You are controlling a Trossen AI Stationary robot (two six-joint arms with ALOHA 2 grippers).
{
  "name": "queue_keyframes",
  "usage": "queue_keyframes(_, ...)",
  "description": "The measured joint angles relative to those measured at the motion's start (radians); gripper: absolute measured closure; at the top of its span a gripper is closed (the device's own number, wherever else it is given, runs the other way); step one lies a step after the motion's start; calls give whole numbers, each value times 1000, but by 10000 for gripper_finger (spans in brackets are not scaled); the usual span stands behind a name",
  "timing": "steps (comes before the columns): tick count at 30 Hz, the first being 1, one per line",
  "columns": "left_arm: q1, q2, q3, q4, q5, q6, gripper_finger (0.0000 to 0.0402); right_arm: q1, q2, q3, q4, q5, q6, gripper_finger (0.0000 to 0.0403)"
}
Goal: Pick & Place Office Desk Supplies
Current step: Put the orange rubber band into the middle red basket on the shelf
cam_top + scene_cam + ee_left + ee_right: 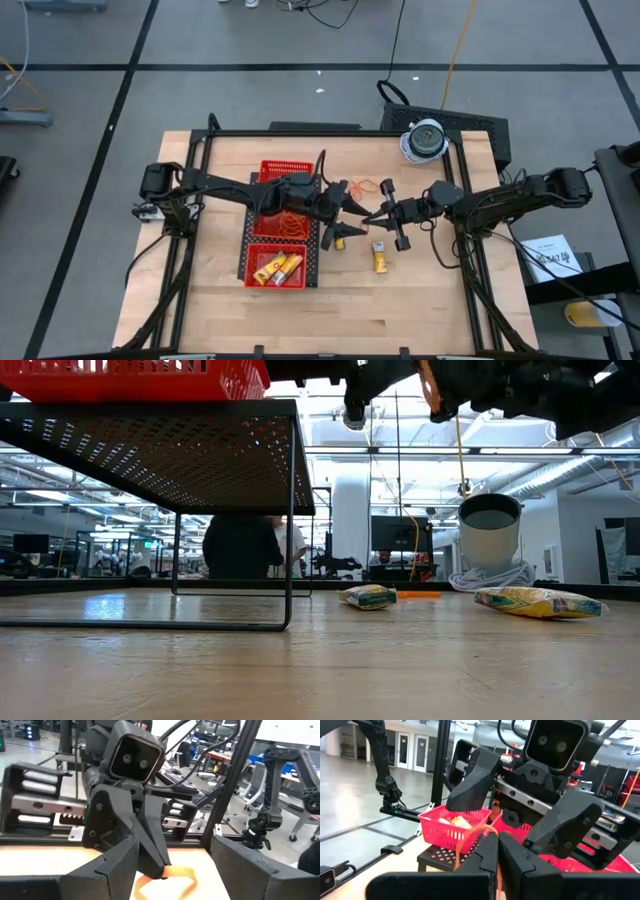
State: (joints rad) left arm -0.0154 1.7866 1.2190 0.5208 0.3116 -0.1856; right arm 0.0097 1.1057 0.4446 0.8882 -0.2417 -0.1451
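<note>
Rubber bands and yellow sticks already fill the red trays (pixel 262 170) behind the left pincer (pixel 345 205), whose jaws gape empty. Facing it, the right pincer (pixel 372 213) is clamped on an orange rubber band (pixel 470 836). Another band (pixel 366 186) and two sticks (pixel 380 257) nearby remain unsorted.

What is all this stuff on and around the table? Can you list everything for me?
trays: at least two, red mesh, on a black stand, table's left-centre
rubber bands: a heap, orange, in one tray
sticks: a few, yellow, in a nearer tray
loose rubber band: one, orange, on the table
held rubber band: one, orange, pinched by the right gripper
packets: two, yellow, on the table
dome: one, white-grey, far right corner
left gripper: open
right gripper: shut
</note>
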Motion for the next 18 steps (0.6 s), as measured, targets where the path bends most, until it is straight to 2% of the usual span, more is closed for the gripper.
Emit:
queue_keyframes(13, -4, 1, 0, -10, 1, -3, 146, 78, -1, 0, 112, 17, -46, 403)
queue_keyframes(18, -18, 1, 0, 6, -6, -2, 146, 77, 0, 0, 99, 112, -58, 403)
